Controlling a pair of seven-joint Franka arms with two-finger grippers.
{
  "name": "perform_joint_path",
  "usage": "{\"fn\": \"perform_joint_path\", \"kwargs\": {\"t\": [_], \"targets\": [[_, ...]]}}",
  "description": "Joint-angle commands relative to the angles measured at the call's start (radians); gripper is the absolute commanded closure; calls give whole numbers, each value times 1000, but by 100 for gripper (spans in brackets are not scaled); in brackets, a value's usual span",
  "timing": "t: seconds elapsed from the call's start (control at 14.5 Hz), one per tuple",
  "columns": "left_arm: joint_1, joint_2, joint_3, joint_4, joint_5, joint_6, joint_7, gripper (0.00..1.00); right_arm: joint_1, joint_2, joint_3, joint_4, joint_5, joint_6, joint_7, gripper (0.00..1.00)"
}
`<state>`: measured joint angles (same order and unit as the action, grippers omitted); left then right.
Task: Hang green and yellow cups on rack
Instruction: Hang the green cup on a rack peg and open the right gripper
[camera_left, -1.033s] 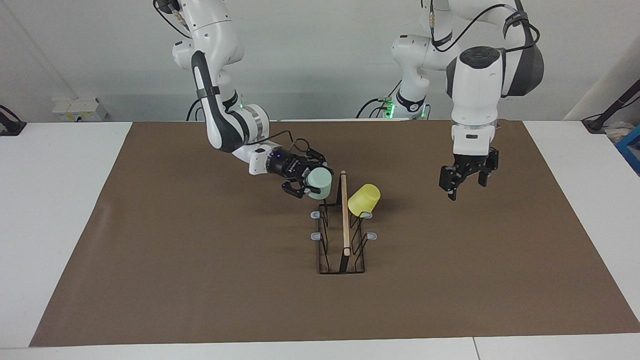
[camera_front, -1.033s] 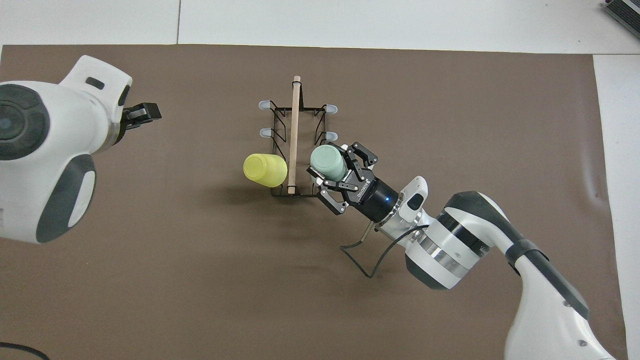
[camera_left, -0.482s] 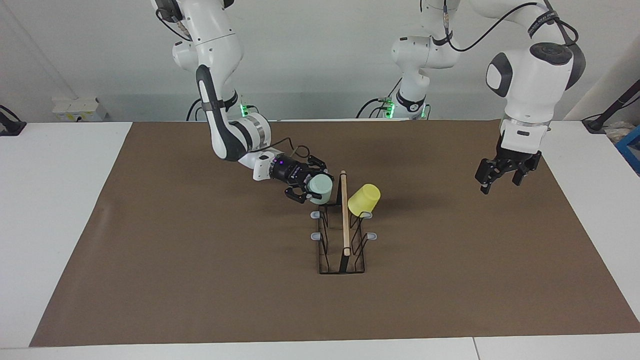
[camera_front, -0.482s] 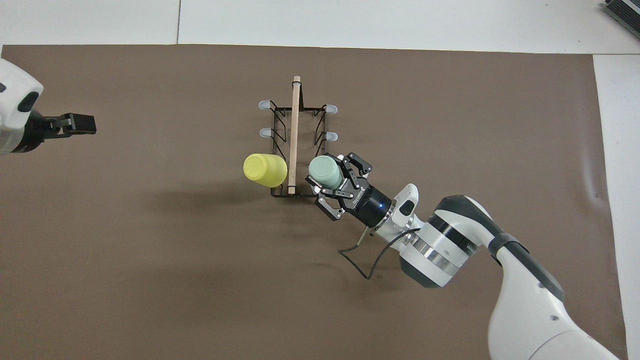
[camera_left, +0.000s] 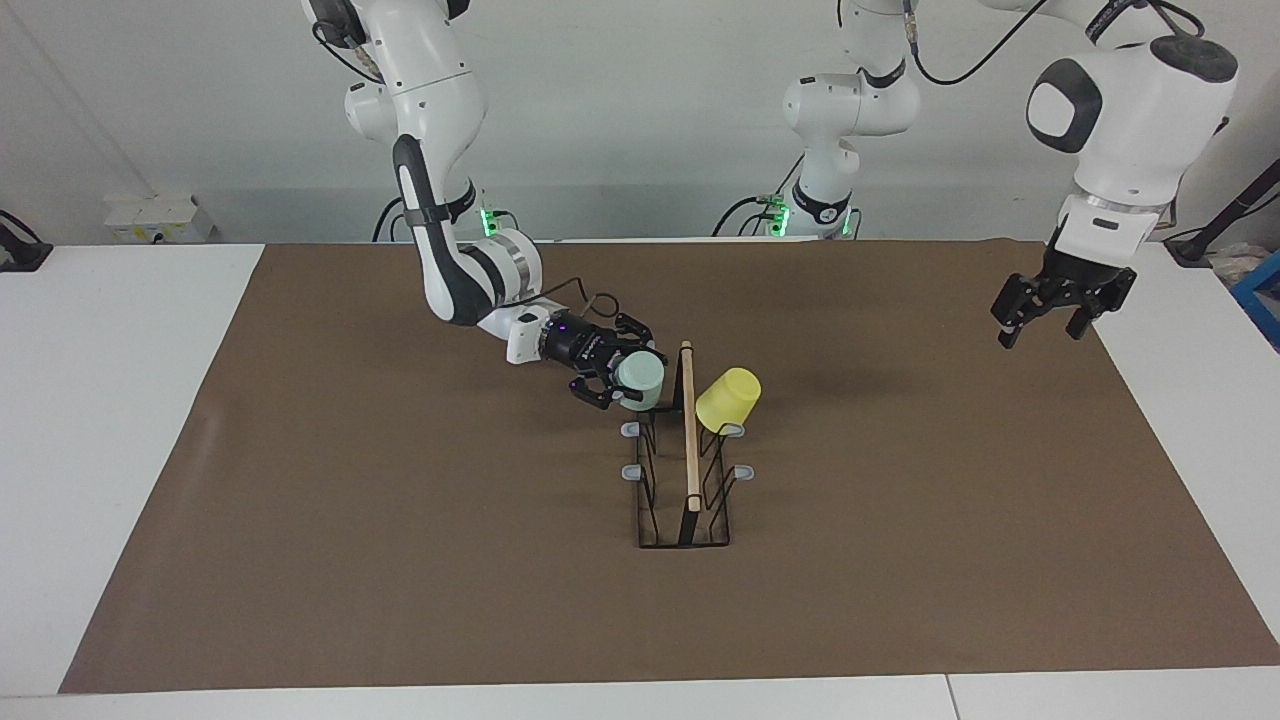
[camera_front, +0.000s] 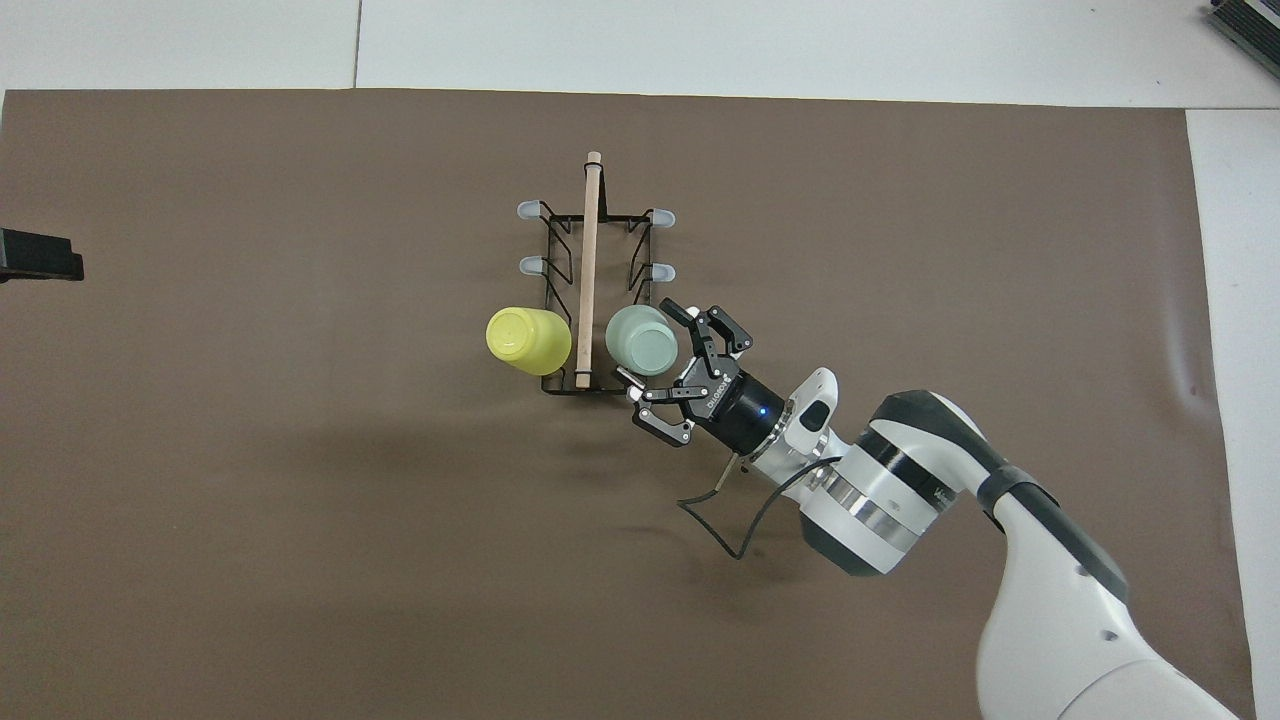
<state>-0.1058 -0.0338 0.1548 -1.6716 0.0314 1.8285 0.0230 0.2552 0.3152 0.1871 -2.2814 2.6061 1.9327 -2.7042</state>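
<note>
The black wire rack (camera_left: 690, 470) with its wooden rod stands mid-mat; it also shows in the overhead view (camera_front: 588, 260). The yellow cup (camera_left: 728, 398) hangs upside down and tilted on the peg nearest the robots, on the left arm's side (camera_front: 528, 340). The mint green cup (camera_left: 640, 376) sits upside down on the matching peg on the right arm's side (camera_front: 641, 340). My right gripper (camera_left: 632, 378) is low beside the rack, its fingers open on either side of the green cup (camera_front: 648, 342). My left gripper (camera_left: 1040, 335) is open, empty and raised over the mat's edge.
A brown mat (camera_left: 400, 560) covers the white table (camera_left: 110, 450). Four grey-tipped pegs farther from the robots are bare, for instance one on the right arm's side (camera_front: 662, 271). A white socket box (camera_left: 150, 215) sits at the table's robot-side edge.
My right gripper lowered the green cup onto the rack peg; the cup then settled toward the rod while the gripper stayed still. My left arm swung up and away toward its end of the table.
</note>
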Motion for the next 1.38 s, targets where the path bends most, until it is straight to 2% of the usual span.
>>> {"fn": "perform_joint_path", "kwargs": {"t": [0.0, 0.28, 0.48, 0.69, 0.9, 1.03, 1.1, 1.31], "targets": [[3, 12, -4, 50, -15, -90, 66, 0, 10, -7, 5, -9, 124, 14, -48, 0], [1, 17, -17, 79, -21, -173, 86, 0, -2, -36, 5, 8, 77, 110, -17, 0], [11, 14, -27, 79, -33, -172, 90, 0, 3, -114, 6, 32, 62, 266, -5, 0], [20, 14, -55, 79, -44, -172, 92, 0, -1, -206, 6, 78, -38, 455, 75, 0], [50, 12, -105, 82, -85, -196, 87, 0, -2, -237, 6, 109, -124, 523, 176, 0], [64, 6, -129, 72, -82, -207, 89, 0, -28, -243, 5, 129, -232, 538, 201, 0], [66, 6, -129, 76, -77, -218, 89, 0, -57, -246, 5, 143, -327, 542, 222, 0], [63, 2, -130, 72, -76, -253, 86, 0, -158, -255, 5, 201, -744, 532, 409, 0]]}}
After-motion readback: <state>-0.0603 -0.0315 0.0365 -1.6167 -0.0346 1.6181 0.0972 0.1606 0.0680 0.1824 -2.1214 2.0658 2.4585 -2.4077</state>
